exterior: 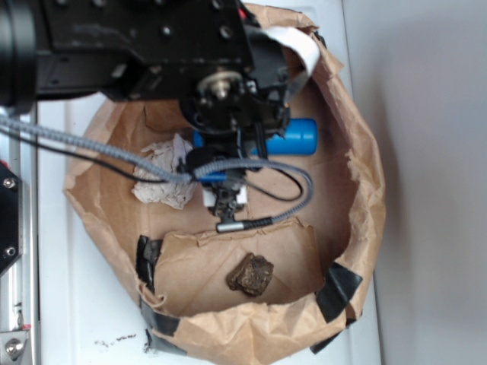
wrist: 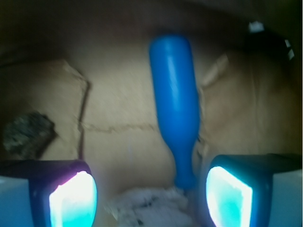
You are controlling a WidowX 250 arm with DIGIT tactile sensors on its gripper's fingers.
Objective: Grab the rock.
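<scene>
Hand (wrist: 151, 194) fingers (wrist: 73, 198) stand apart and empty over the brown paper bag (exterior: 358, 175), with the blue bottle (wrist: 175, 104) and crumpled white paper (wrist: 149, 208) between them, while the rock (exterior: 250, 274) lies apart on a paper flap at the bag's near side.

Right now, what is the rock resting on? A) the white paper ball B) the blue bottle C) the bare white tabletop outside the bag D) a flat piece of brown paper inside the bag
D: in the exterior view the rock sits on a flat brown paper flap inside the bag, apart from the blue bottle and the white paper ball; the open gripper holds nothing.
</scene>
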